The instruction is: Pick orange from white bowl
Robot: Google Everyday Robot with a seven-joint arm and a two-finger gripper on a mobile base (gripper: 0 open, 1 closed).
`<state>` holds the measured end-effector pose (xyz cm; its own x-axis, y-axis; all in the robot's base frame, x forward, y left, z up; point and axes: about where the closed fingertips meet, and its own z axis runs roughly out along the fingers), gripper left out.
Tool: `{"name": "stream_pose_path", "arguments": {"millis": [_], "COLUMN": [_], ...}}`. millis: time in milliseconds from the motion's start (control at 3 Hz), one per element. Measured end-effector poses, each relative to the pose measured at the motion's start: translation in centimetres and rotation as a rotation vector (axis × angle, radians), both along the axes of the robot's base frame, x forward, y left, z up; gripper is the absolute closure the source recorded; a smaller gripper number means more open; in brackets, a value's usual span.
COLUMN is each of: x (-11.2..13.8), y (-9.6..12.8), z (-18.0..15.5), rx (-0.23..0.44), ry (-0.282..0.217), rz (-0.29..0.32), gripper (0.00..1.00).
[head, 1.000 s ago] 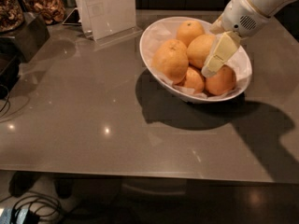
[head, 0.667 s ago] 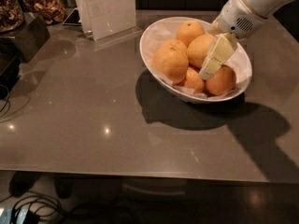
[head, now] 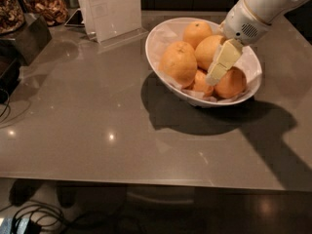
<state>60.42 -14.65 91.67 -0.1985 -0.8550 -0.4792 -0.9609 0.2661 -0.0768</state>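
- Locate the gripper (head: 217, 71), pale yellow, on the white robot arm (head: 263, 6) that reaches in from the upper right. It hangs inside the large glossy white oval bowl (head: 155, 45), low among the fruit.
- The gripper is wide open, but you cannot tell whether it has hold of anything; treat any grasp as unconfirmed.
- Identify the target: the large, paler yellow-orange orange (head: 207, 50) sits near the bowl's centre, directly behind the gripper and partly covered by it.
- Do not confuse it with the equally large deeper-orange fruit (head: 179, 64) at its left, which leans on the bowl's near wall.
- Note the crinkled white paper lining (head: 165, 33); it probably cushions the fruit and stops it rolling.
- Read the white sign card (head: 109, 9) standing on the grey glossy countertop (head: 97, 126): its print is too faint to make out. No brand marking shows on the arm.
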Motion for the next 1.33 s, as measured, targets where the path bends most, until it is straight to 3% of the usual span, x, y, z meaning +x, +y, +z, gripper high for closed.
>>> {"name": "stream_pose_path", "arguments": {"millis": [333, 1333], "x": [0.01, 0.01], "y": [0.01, 0.01], "z": [-0.02, -0.02], "rx": [0.000, 0.000], "ry": [0.000, 0.000], "rz": [0.000, 0.000], "gripper": [0.19, 0.89]}}
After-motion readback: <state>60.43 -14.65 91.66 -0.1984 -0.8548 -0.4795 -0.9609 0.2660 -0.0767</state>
